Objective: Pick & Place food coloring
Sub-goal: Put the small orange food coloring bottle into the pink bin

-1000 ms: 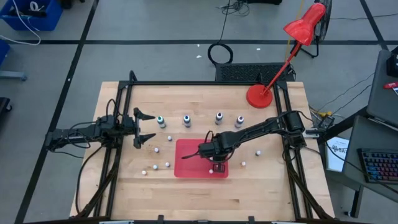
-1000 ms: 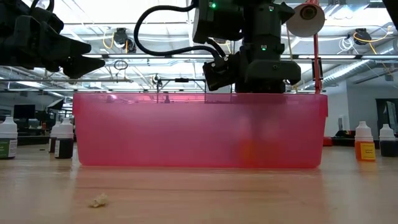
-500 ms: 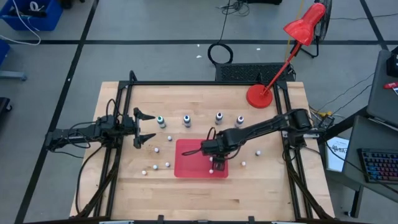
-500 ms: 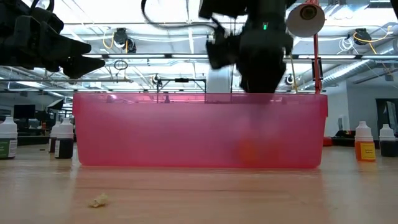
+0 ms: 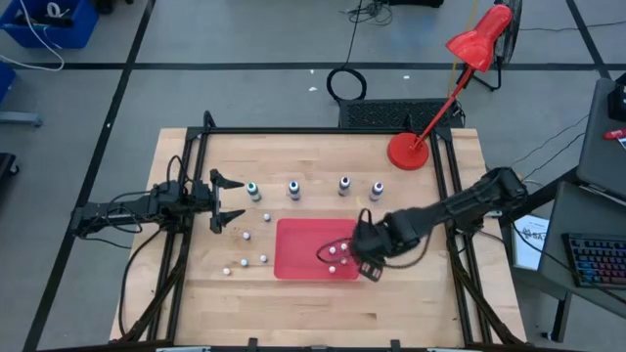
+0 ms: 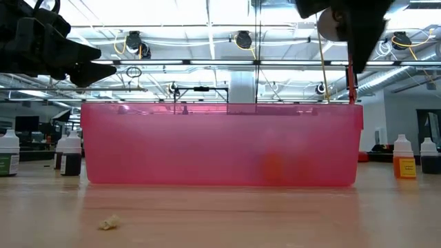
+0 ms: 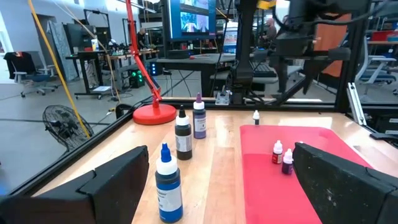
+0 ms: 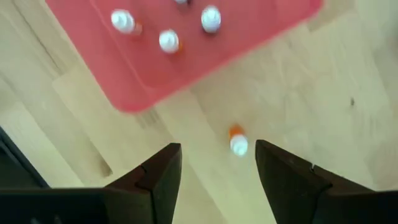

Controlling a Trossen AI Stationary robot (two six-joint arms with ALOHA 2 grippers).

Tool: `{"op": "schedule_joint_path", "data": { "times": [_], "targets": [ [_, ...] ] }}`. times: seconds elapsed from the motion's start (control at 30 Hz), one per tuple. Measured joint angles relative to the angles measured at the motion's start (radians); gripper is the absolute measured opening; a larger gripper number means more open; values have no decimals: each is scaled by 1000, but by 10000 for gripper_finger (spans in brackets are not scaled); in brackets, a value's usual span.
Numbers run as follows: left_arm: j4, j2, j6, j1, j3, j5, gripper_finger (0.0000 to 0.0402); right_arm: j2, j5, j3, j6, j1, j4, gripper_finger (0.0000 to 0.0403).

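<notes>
The food coloring is spread over three places: four taller bottles [image 5: 293, 188] are standing in a row on the tabletop [image 5: 293, 156] just above the red tray [image 5: 293, 244], four small white-capped bottles [image 5: 337, 250] are sitting inside the tray near its right end, and several more small bottles [image 5: 245, 262] are lying scattered on the wood to the tray's left and right. In the right wrist view one loose orange bottle [image 8: 238, 144] is lying on the bare wood just outside the tray's edge [image 8: 149, 68], and the right gripper [image 5: 366, 266] is hovering above it at the lower right corner of the tray, its jaws standing apart and holding nothing. The step in hand looks like picking up that orange bottle. To do it well, the gripper should be centring the bottle between the jaws, turning so they are closing across its narrow body rather than along its length, and descending straight down clear of the tray wall, since such a small, light bottle is likely to roll or skid if nudged by one finger first. The left gripper [image 5: 238, 200] is waiting at the left of the tabletop beside the green-topped bottle, jaws wide apart and empty.
</notes>
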Motion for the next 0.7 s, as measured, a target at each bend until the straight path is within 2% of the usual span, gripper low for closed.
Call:
{"op": "schedule_joint_path", "data": {
  "times": [0.2, 0.33, 0.53, 0.7],
  "targets": [
    [0, 0, 0, 0, 0, 0, 392, 1, 90, -61, 78, 75, 3, 192],
    [0, 0, 0, 0, 0, 0, 392, 1, 91, -157, 126, 80, 19, 192],
    [0, 0, 0, 0, 0, 0, 392, 2, 86, -305, 134, 76, 176, 192],
    [0, 0, 0, 0, 0, 0, 392, 2, 40, -397, 134, 74, 336, 192]
  ]
}}
